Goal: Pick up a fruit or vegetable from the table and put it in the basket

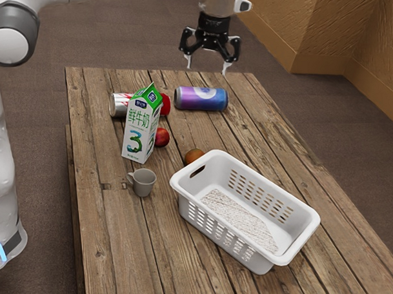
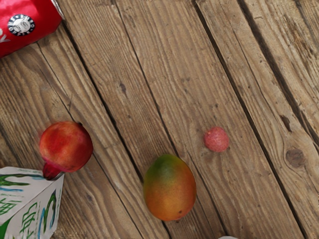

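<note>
Your black two-finger gripper [image 1: 206, 64] hung empty, fingers spread, well apart from white plastic basket [image 1: 312, 221]. Oval green-orange mango [image 2: 170, 187] lay outside, just beside basket; grasp, carry, release remained.

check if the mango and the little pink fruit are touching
Apart. The wrist view shows it: a strip of the wooden table shows between the mango and the little pink fruit.

I see a milk carton [image 1: 139, 128] standing upright near a grey mug [image 1: 144, 182]. A red can [image 2: 30, 25] and a purple-blue can [image 1: 201, 99] lie sideways.
</note>
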Controlling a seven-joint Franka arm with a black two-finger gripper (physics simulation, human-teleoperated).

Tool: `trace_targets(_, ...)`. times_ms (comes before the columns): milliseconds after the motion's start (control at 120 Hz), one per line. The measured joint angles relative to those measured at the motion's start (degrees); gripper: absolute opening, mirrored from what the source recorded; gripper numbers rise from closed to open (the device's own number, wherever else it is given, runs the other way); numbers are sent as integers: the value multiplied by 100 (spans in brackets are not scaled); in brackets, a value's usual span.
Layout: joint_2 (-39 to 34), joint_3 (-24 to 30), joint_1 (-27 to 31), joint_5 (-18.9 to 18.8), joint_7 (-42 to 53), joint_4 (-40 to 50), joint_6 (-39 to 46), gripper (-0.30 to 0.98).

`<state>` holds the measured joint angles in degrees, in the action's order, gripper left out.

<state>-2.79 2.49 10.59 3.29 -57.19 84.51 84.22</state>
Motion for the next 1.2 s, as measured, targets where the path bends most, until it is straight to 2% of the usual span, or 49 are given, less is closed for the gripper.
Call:
trace_targets(275, 16, 10, -460, 4, -2707, -3, -86, 69)
trace_targets(500, 664, -111, -581, 20, -4128, -159, -12, 69)
trace_targets(683, 809, -121, 283, 28, -4924, -183, 119, 69)
trace_targets(1067, 1402, -84, 71, 103, -5966, -437, 224, 69)
trace_targets(1200, 1245, -95, -132, 250, -6186, 305, 606, 69)
